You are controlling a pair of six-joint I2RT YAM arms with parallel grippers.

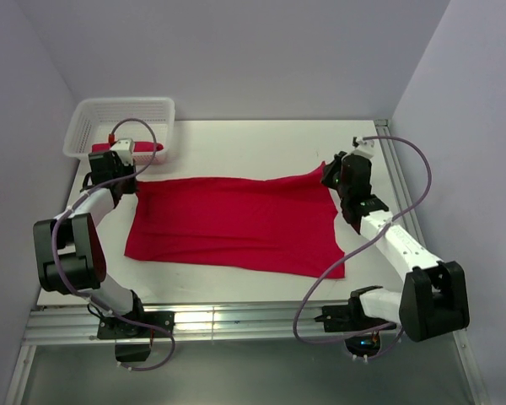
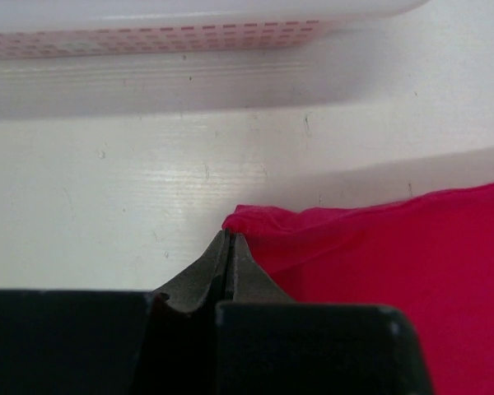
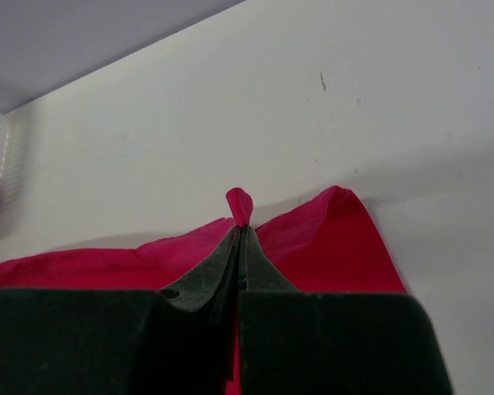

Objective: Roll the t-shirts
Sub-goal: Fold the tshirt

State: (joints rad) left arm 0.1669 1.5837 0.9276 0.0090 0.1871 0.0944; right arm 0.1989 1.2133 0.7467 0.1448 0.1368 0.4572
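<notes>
A crimson-red t-shirt [image 1: 236, 224] lies spread flat across the table, folded into a long rectangle. My left gripper [image 1: 133, 180] is shut on its far left corner [image 2: 245, 220]. My right gripper [image 1: 330, 173] is shut on its far right corner, and a small nub of cloth [image 3: 240, 204] sticks out past the fingertips. A second red t-shirt [image 1: 126, 148] lies as a roll inside the white mesh basket [image 1: 160, 110] at the far left; it shows through the basket wall in the left wrist view [image 2: 173, 37].
The basket stands in the far left corner just behind my left gripper. Grey walls close the table at the back and both sides. A metal rail [image 1: 236, 321] runs along the near edge.
</notes>
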